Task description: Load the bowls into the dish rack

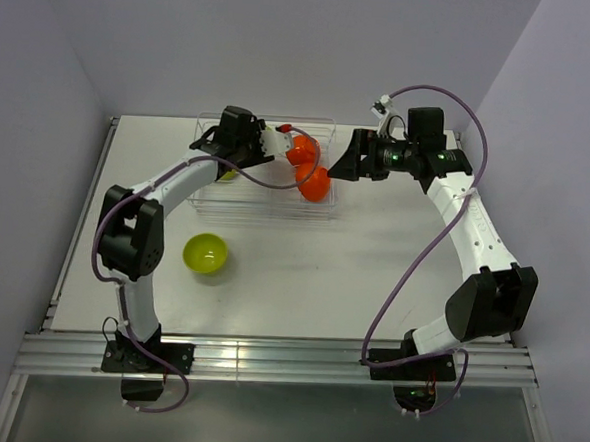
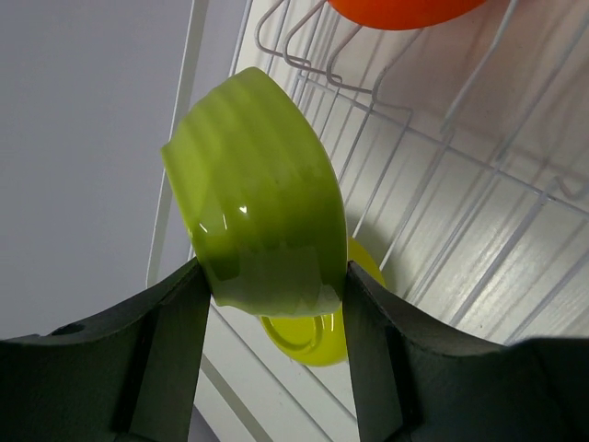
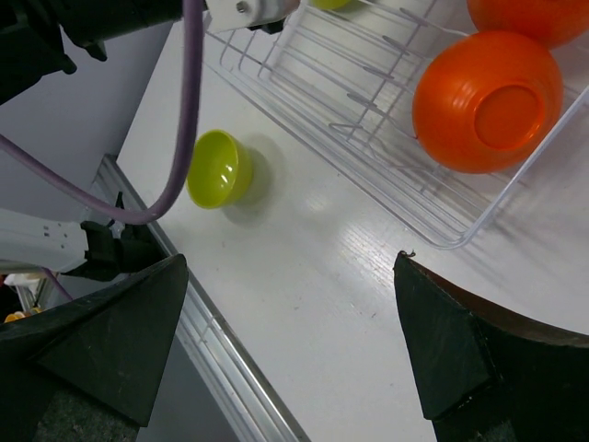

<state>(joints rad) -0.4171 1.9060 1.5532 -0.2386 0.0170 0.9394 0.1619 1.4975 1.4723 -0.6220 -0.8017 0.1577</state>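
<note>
While left tool (image 2: 276,273) grips one | green bowls (image 1: 205,253) 3 | orange bowls (image 1: 314,184) 2

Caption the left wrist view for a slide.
Left hand grips a lime-green bowl above the dish rack, a second green bowl lying beneath.

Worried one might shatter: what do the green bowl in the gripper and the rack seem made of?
The held green bowl looks like glossy moulded plastic: bright highlights, even colour, faint ribs; glazed ceramic isn't ruled out. The dish rack seems thin bent metal wire, pale, perhaps coated.
</note>
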